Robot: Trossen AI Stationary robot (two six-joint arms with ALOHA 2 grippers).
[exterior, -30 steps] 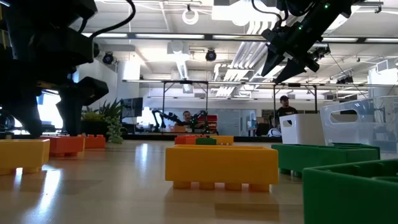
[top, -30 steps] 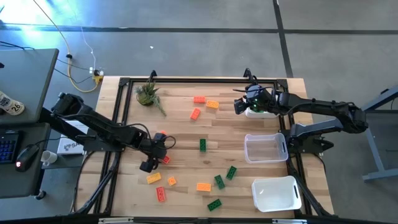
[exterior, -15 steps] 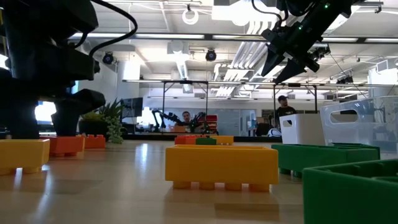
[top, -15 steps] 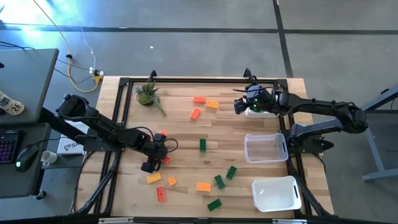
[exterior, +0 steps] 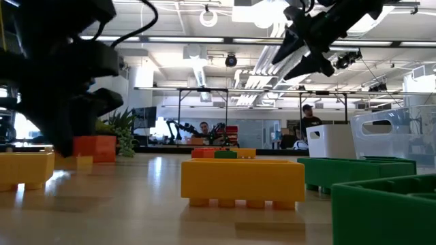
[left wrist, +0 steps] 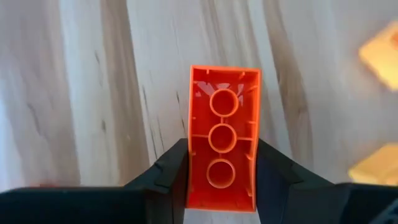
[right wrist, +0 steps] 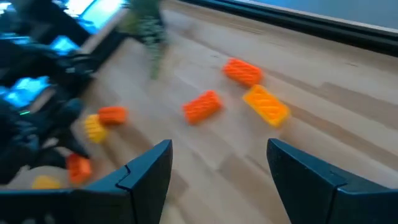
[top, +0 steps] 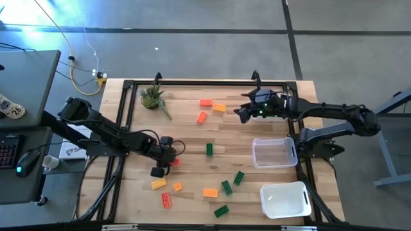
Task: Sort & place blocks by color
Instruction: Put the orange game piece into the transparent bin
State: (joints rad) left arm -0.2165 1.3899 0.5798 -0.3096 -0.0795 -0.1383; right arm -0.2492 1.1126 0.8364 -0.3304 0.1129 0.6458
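Your left gripper [left wrist: 222,177] clamps a red-orange brick [left wrist: 223,137]; right gripper [right wrist: 214,168] hangs wide open near the table's [top: 186,138] back edge.

The wooden table [top: 192,138] has a pale plank top edged by a black metal frame [top: 126,102] and stands on a grey concrete floor [top: 192,38] crossed by dark seam lines. Left of the table is a dark desk [top: 26,77] carrying a keyboard [top: 8,153] and a mouse [top: 24,162], with a yellow cable [top: 83,80] lying on the floor near the table's far left corner. Beyond the table, the room is a large open hall lit by ceiling strip lights [exterior: 197,39], with exposed ducts [exterior: 197,68] overhead and a person [exterior: 311,122] standing far off on the right.
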